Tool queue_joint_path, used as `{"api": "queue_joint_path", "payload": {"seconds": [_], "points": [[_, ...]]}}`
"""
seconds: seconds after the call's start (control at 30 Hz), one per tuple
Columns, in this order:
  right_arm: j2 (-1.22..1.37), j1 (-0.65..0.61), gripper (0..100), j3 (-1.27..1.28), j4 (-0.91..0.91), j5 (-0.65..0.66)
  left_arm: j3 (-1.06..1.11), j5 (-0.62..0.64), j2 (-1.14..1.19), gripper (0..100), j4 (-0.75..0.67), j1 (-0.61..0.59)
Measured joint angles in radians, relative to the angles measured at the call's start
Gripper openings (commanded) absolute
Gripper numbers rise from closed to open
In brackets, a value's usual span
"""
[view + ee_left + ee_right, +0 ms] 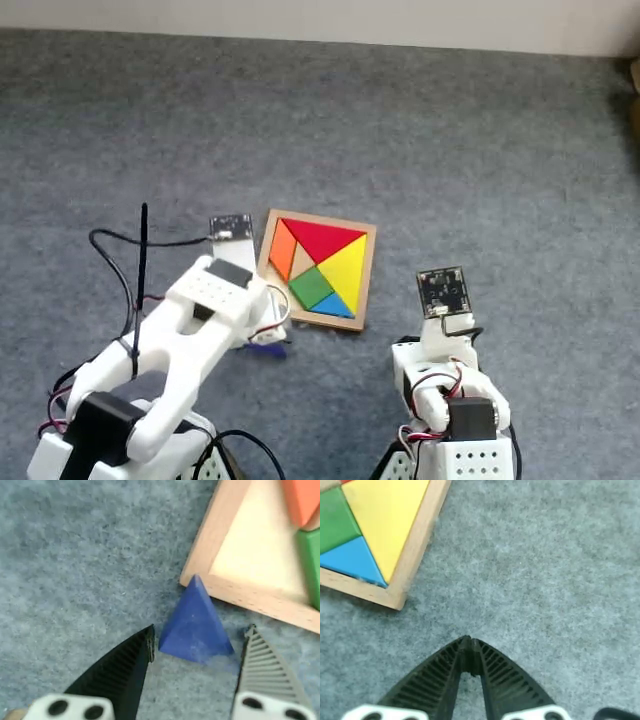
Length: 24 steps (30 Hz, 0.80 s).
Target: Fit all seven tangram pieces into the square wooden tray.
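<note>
**Left arm** [200,320], lower left of the high view: the white links were folded forward, and the wrist tilted down toward the tray's lower-left corner. The left gripper [200,630] stood spread open. Its black finger [125,667] and grey ribbed finger [265,670] flanked the dark blue triangular wooden piece [195,622]. The grey finger was apart from the piece; whether the black tip touched it could not be told. The piece lay flat on the grey carpet [450,130] outside the tray, with its apex against the outer edge of the rim near a corner.

**Centre:** the square wooden tray [368,280] lay slightly rotated. It held an orange piece [283,250], a large red triangle [322,238], a large yellow triangle [350,270], a green square [310,287] and a light blue triangle [335,305]. A patch of bare pale tray floor [255,555] lay beside the orange and green pieces.

**Right arm** [450,400], lower right of the high view: the arm was compact and upright, and its wrist pointed up the frame. The right gripper [470,642] was clenched, its tips meeting on nothing. It hung over carpet, apart from the tray's lower-right corner.
</note>
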Motion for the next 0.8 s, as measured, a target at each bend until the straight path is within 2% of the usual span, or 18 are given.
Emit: {"api": "queue_joint_path", "payload": {"seconds": [0.1, 0.3, 0.4, 0.8], "points": [[0.000, 0.000, 0.5, 0.000, 0.000, 0.000, 0.009, 0.000, -0.002, 25, -0.029, 0.002], [0.000, 0.000, 0.5, 0.000, 0.000, 0.000, 0.011, 0.002, -0.012, 8, -0.055, 0.014], [0.000, 0.000, 0.5, 0.000, 0.000, 0.000, 0.011, 0.005, -0.012, 3, -0.068, 0.015], [0.000, 0.000, 0.5, 0.000, 0.000, 0.000, -0.028, 0.000, -0.011, 1, -0.049, 0.012]]}}
